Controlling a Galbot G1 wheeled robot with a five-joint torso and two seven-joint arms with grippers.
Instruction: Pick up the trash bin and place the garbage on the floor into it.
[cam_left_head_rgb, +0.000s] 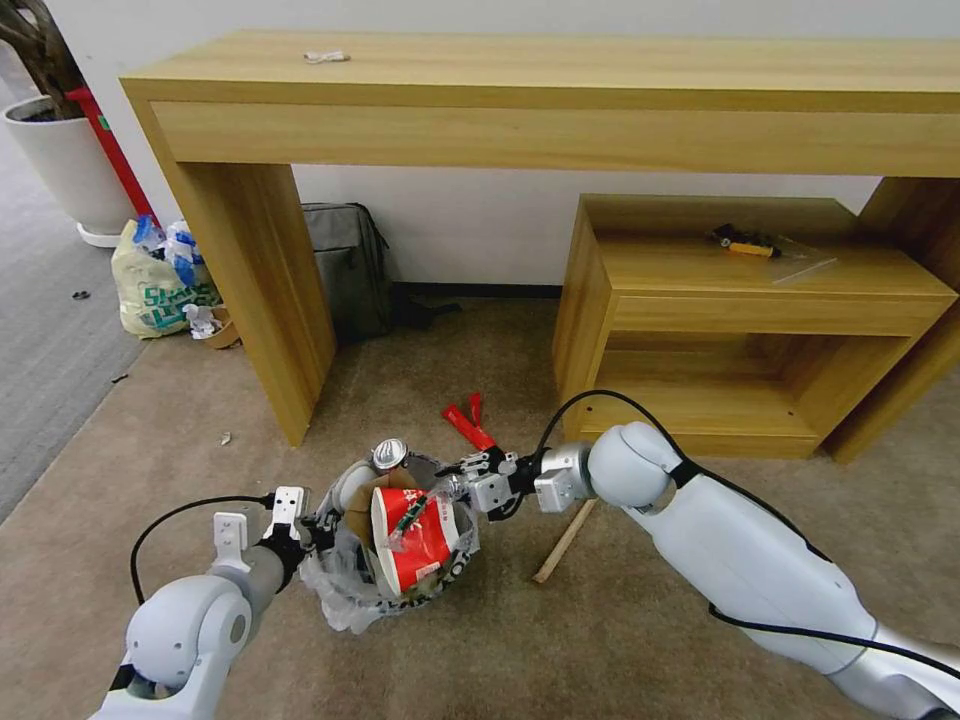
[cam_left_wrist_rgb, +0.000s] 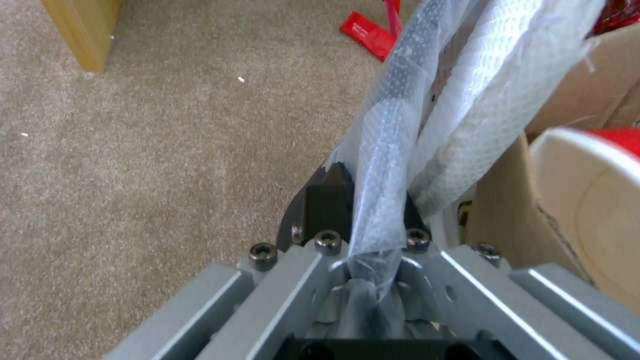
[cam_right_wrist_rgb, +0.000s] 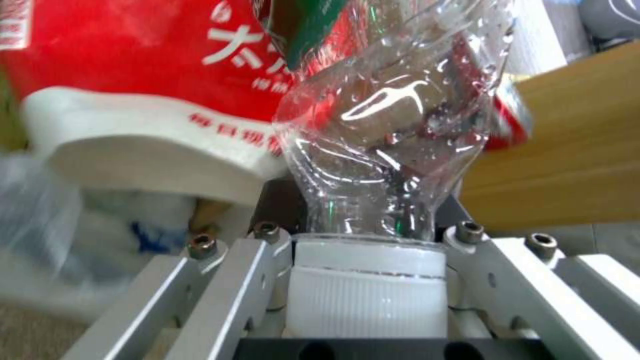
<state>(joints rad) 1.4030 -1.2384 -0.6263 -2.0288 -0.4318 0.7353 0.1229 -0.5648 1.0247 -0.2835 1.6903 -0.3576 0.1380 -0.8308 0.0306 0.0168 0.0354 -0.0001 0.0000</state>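
Left hand (cam_left_wrist_rgb: 363, 220) clamped on the trash bin's bag liner (cam_left_wrist_rgb: 427, 125), holding the trash bin (cam_left_head_rgb: 395, 555) steady. Right hand (cam_right_wrist_rgb: 370, 250) closed on a crushed clear bottle (cam_right_wrist_rgb: 393, 130) by its white cap (cam_right_wrist_rgb: 369, 290), right at the bin's far rim. Judgement: bin is packed, so carry the bottle fully past the red paper cup (cam_left_head_rgb: 415, 535) before letting go, or it may slide off.

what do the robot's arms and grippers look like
Both arms are glossy white-grey shells with rounded ball-like joints and a black cable looping outside each. The left gripper and right gripper have silver-grey metal linkage bars fixed with dark hex bolts, black bases, and dark fingers.
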